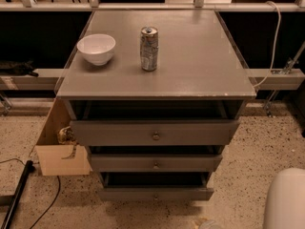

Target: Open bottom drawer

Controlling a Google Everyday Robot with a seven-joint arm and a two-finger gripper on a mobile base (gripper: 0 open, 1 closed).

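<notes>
Bottom drawer (155, 193) ajar, interior dark — gripper out of frame, state untellable — white arm shell (286, 202) cropped.

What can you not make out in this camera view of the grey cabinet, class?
1. The claw: outside the camera view; only a white robot part, cut off by the bottom-right corner, shows.
2. The bottom drawer: its inside is dark, overhung by the middle drawer.
3. The can: label too blurred to read.

Lab-like: speckled floor (271, 142), loose cable (276, 42), metal rail (47, 6).
</notes>
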